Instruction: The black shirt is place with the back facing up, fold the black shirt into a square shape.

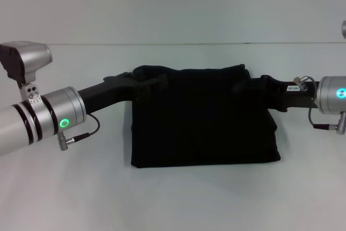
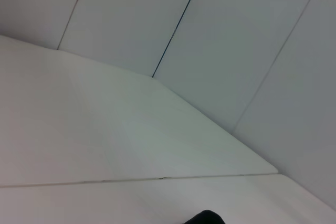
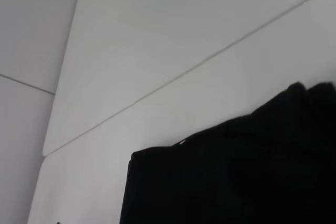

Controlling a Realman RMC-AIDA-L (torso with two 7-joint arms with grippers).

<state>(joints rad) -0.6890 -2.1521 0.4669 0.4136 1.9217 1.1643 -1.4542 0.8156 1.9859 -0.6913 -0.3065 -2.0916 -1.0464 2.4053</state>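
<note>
The black shirt (image 1: 203,117) lies folded into a rough rectangle on the white table (image 1: 173,198); no lettering shows. My left gripper (image 1: 145,82) reaches in from the left and is open at the shirt's far left corner. My right gripper (image 1: 253,85) reaches in from the right and is part open at the far right corner. The far edge is bunched and slightly raised between them. The right wrist view shows the shirt's edge (image 3: 226,177) over the table. The left wrist view shows only a small black tip (image 2: 206,217) at the frame's edge.
The white table (image 2: 105,129) runs to a pale panelled wall (image 2: 236,35) behind. A seam crosses the tabletop (image 3: 184,72). Bare table lies in front of the shirt and on both sides of it.
</note>
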